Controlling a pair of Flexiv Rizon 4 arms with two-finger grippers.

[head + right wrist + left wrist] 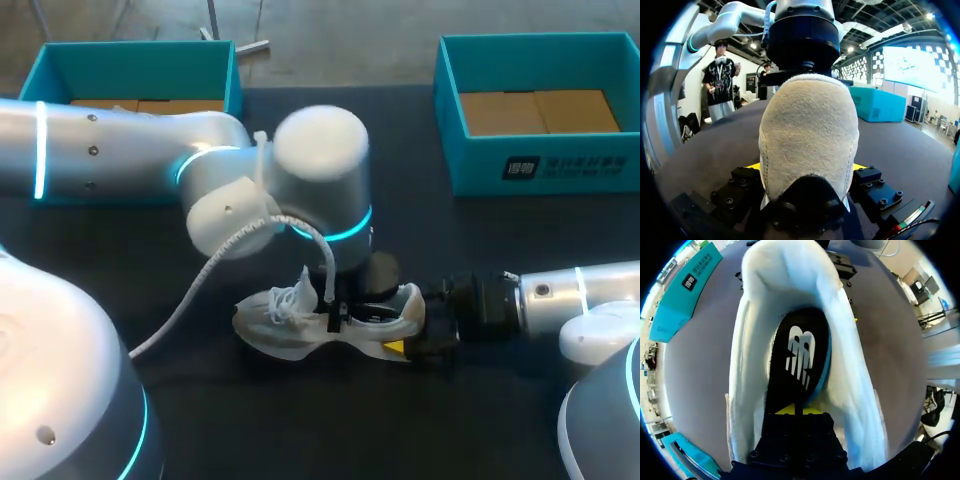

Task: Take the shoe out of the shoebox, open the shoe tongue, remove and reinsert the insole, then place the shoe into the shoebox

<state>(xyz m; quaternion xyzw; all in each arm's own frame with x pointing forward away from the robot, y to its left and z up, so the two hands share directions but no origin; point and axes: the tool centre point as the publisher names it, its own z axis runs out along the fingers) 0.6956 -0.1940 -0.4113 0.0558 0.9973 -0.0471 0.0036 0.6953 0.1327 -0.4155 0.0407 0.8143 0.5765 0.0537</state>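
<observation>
A white shoe [320, 322] lies on the dark table [120, 260], heel toward my right arm. My left gripper [335, 312] points straight down into its opening. In the left wrist view its yellow tips [795, 411] are pressed together on the near end of the black insole [799, 357], which has a white logo and a blue edge lifted along one side inside the shoe [747, 365]. My right gripper [807, 167] holds the shoe's heel [810, 125] from both sides, with a yellow fingertip [754, 166] showing beside it. In the head view the right gripper [418, 335] sits at the heel.
An open teal shoebox [540, 160] with a cardboard floor stands at the back right. A second teal box [135, 58] stands at the back left, partly behind my left arm [120, 145]. A white cable [190, 290] hangs from that arm.
</observation>
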